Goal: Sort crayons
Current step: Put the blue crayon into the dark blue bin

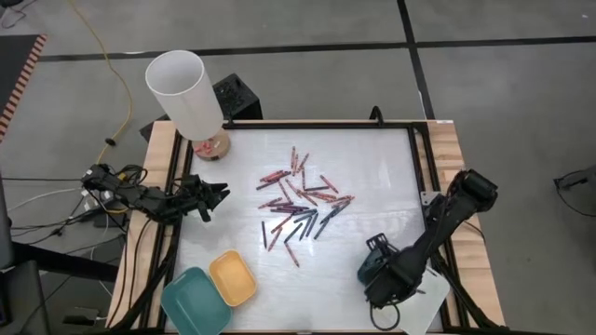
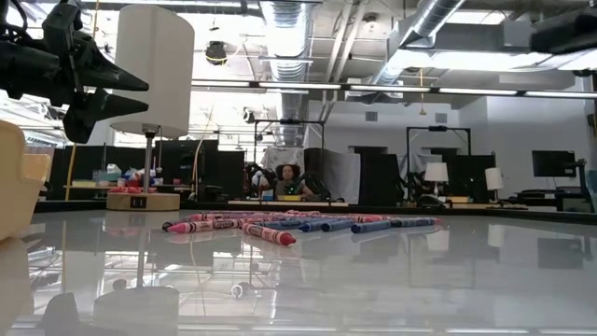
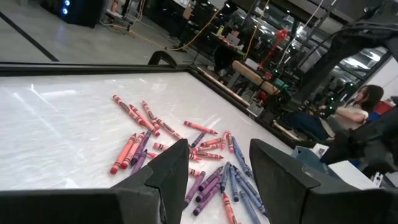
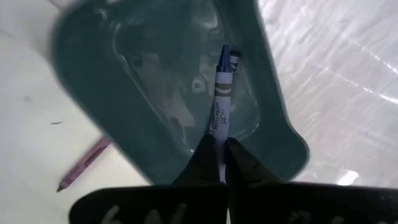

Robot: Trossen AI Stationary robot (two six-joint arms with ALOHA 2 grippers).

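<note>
Blue crayon (image 4: 221,93) pinched in right gripper (image 4: 218,154), long axis in line w/ fingers, tip pointing away into dark teal tray (image 4: 87,74), table's near right. Left gripper (image 3: 219,171) spread, far left. Crayon pile (image 1: 300,197) mid-table.

Lamp (image 1: 186,93), yellow tray (image 1: 233,277), teal tray (image 1: 196,300)

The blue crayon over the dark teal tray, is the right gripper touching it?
Touching. In the right wrist view the right gripper has its fingers pinched on the lower end of the blue crayon, which sticks out over the dark teal tray.
</note>
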